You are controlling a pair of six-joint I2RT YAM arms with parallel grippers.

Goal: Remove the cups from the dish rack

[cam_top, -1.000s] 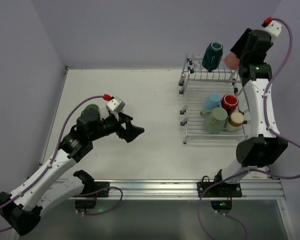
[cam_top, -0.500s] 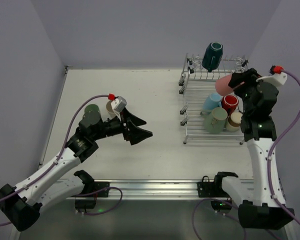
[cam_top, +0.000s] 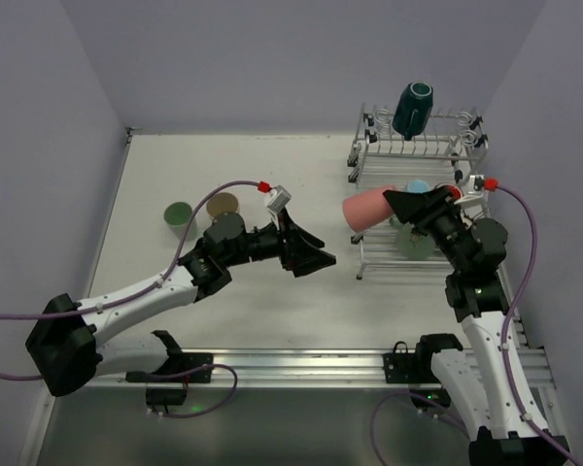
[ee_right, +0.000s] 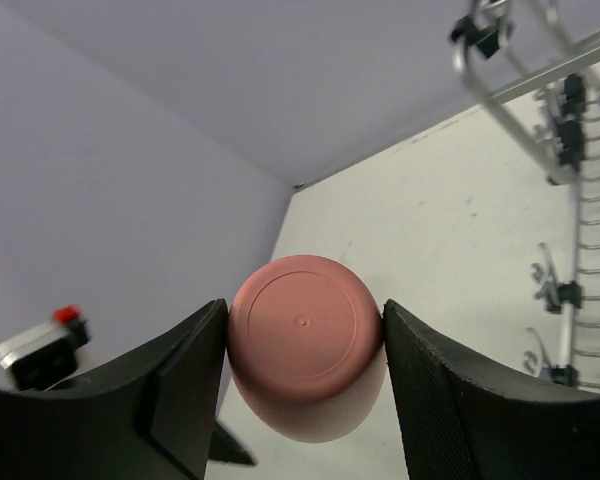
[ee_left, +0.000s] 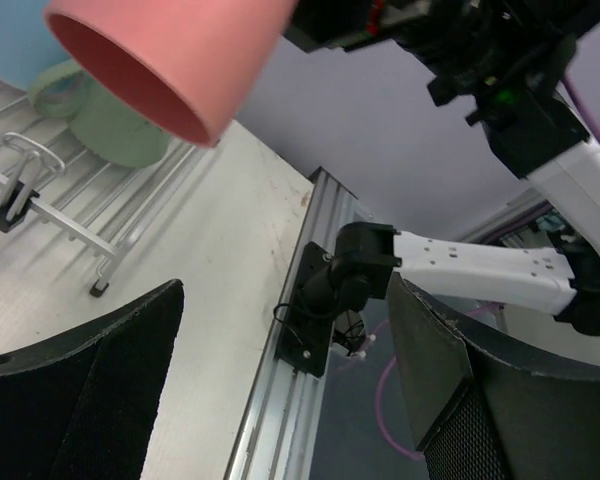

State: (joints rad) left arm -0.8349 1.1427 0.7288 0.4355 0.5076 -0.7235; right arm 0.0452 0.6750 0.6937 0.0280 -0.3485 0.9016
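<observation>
Pinching the pink cup (cam_top: pixel 367 207) lying level, the right gripper (cam_top: pixel 396 205) points its mouth toward the left gripper (cam_top: pixel 320 254), whose jaws are spread.

An off-white table (cam_top: pixel 223 165), faintly scuffed, fills the middle of the top view. Plain lavender walls box it in: a back wall (cam_top: pixel 272 58), a left wall (cam_top: pixel 39 146) and a right wall (cam_top: pixel 559 107). A silver aluminium rail (cam_top: pixel 301 361) runs along the table's near edge, and a dull grey-green surface (cam_top: pixel 301 427) lies below it. The light is soft and even, and the shadows are faint.
</observation>
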